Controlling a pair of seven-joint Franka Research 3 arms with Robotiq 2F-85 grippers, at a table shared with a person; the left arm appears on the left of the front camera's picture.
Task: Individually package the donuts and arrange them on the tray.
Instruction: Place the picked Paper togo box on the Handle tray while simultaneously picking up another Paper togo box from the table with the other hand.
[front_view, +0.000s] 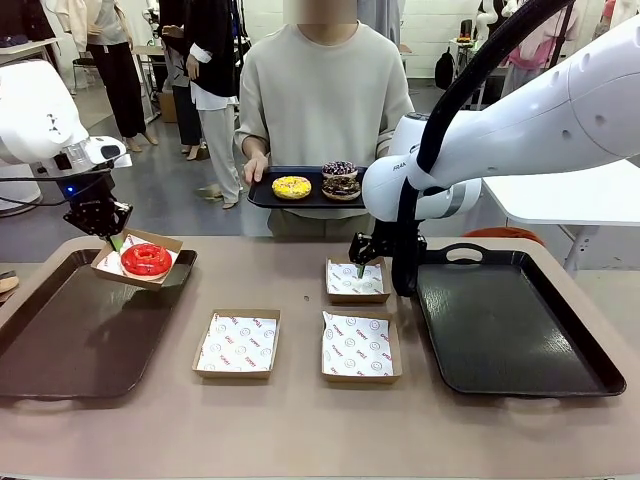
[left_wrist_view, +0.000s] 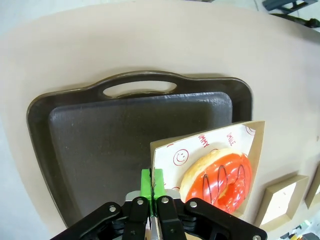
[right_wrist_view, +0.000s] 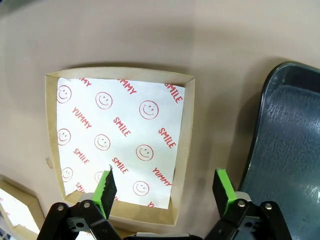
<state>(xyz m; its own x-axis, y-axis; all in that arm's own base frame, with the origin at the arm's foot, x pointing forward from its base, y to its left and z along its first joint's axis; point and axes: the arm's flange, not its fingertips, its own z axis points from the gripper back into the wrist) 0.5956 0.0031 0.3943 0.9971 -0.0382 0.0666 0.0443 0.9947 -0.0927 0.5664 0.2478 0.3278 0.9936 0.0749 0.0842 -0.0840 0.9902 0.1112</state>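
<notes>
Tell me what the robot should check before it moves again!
1. Left gripper shut on the held box edge: ok.
2. Red donut inside it: ok.
3. That box set down on the left tray: not yet.
4. Right gripper open over the empty box: ok.
5. Every donut boxed: not ok, three donuts sit on the person's tray.

White arms (front_view: 560, 100), black cable (front_view: 470, 80) — left end effector (left_wrist_view: 152, 175), right end effector (right_wrist_view: 165, 175) black w/ green pads (right_wrist_view: 222, 187), screws.
</notes>
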